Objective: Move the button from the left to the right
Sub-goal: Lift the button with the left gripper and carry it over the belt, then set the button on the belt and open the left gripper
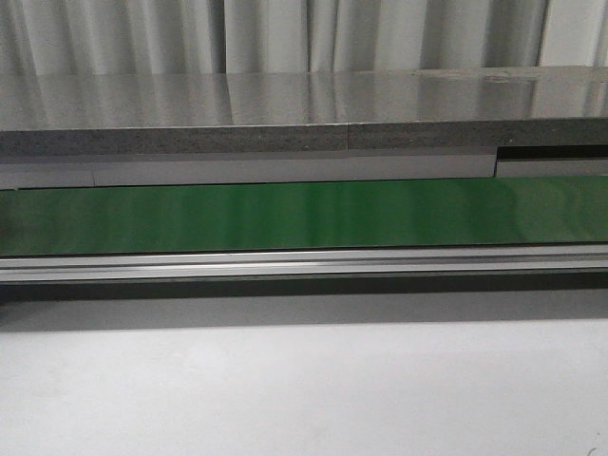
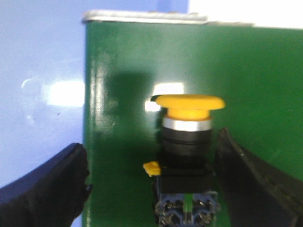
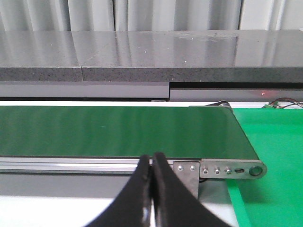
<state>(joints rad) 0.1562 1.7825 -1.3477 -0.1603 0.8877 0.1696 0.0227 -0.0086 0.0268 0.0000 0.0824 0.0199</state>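
The button (image 2: 189, 108) has a yellow mushroom head, a silver ring and a black boxy body. It lies on the green conveyor belt (image 2: 123, 66) in the left wrist view. My left gripper (image 2: 150, 144) is open around it. One finger (image 2: 246, 179) is close beside the button's body and the other finger (image 2: 47, 184) stands well apart at the belt's edge. My right gripper (image 3: 152, 161) is shut and empty, in front of the belt's aluminium rail (image 3: 71, 164). The front view shows no button and no gripper.
The green belt (image 1: 304, 214) runs across the front view, with an aluminium rail (image 1: 304, 264) in front and a grey stone ledge (image 1: 285, 114) behind. In the right wrist view the belt (image 3: 118, 130) ends at a roller bracket (image 3: 227, 169) beside a bright green mat (image 3: 270, 156).
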